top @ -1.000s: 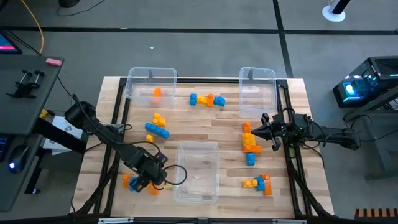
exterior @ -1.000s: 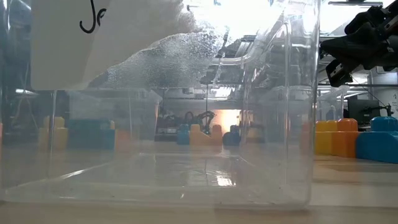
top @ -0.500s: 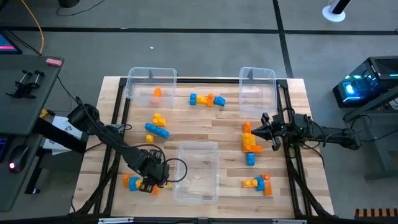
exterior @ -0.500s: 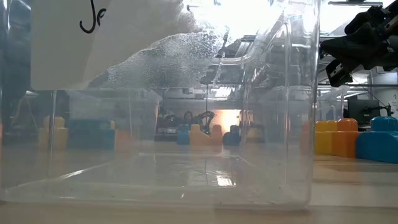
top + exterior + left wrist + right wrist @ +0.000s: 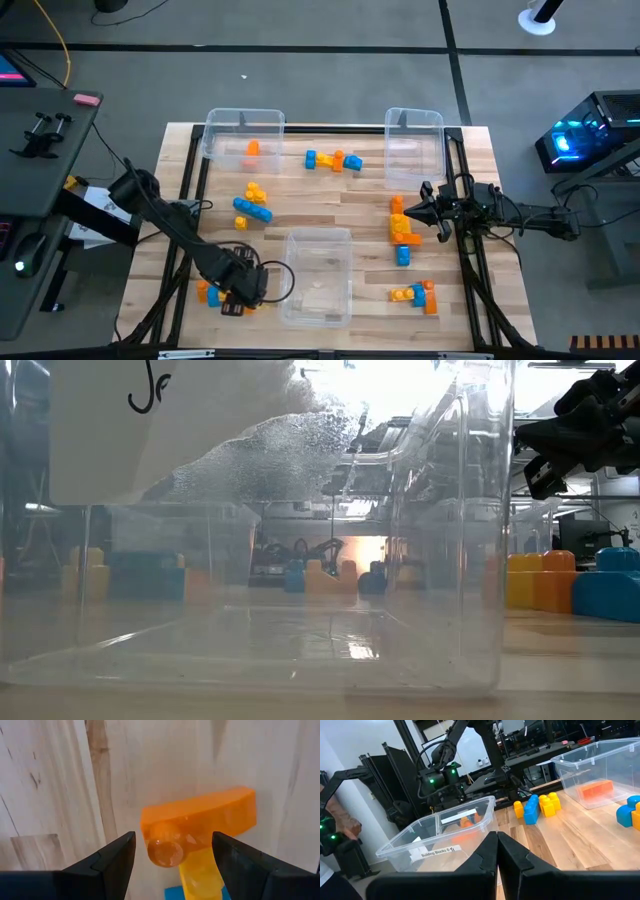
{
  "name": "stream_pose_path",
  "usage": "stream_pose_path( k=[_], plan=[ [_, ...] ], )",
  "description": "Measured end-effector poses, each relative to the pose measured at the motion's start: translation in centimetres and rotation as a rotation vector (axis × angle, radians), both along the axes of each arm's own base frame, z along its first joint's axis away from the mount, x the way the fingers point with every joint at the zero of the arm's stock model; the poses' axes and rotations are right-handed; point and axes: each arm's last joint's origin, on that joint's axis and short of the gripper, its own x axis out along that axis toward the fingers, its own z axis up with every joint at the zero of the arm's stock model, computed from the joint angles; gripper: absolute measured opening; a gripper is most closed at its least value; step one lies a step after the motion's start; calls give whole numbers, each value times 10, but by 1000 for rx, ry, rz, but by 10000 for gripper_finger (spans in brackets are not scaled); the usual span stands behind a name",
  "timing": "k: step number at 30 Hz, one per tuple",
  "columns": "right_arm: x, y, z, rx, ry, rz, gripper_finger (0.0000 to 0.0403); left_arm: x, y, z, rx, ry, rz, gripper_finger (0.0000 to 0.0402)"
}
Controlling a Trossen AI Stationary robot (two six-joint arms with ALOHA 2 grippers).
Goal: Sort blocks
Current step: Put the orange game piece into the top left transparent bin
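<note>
Orange, yellow and blue blocks lie in clusters on the wooden table. The near-left cluster [image 5: 208, 292] has an orange block [image 5: 200, 817] on top, with yellow and blue beneath. My left gripper [image 5: 233, 297] hangs over it, pointing down. It is open, its fingers [image 5: 172, 842] on either side of the orange block's stud with a gap on each side. My right gripper [image 5: 415, 212] is shut [image 5: 497, 842] and waits above the table beside the right-hand orange-yellow-blue cluster [image 5: 402, 228]. It also shows in the low view [image 5: 570, 425].
There are three clear bins. The far-left bin [image 5: 243, 135] holds an orange block [image 5: 252, 148], the far-right bin [image 5: 414, 140] stands by the right arm, and the near-centre bin [image 5: 318, 275] is just right of my left gripper. Other clusters: [image 5: 333, 160], [image 5: 252, 200], [image 5: 415, 293].
My left gripper has shifted a little toward the table's near edge and settled lower over the near-left cluster. The right arm has kept still.
</note>
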Motion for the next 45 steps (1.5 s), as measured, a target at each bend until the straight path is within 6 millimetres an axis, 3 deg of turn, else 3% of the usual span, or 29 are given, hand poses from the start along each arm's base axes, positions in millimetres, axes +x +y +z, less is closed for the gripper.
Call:
stream_pose_path(
  k=[7,18,22,27,34,40,45],
  plan=[
    [0,0,0,0,0,0,1,4,-2,-11,18,32,14,214],
    [0,0,0,0,1,0,1,1,3,-4,44,17,57,76],
    [0,0,0,0,0,0,1,-3,9,5,49,13,28,72],
    [0,0,0,0,1,0,1,-9,28,32,20,-28,42,72],
    [0,0,0,0,0,0,1,-18,88,96,73,-239,201,84],
    [0,0,0,0,1,0,1,-28,165,146,311,-455,410,87],
    [0,0,0,0,0,0,1,-35,240,169,596,-473,565,88]
  ],
)
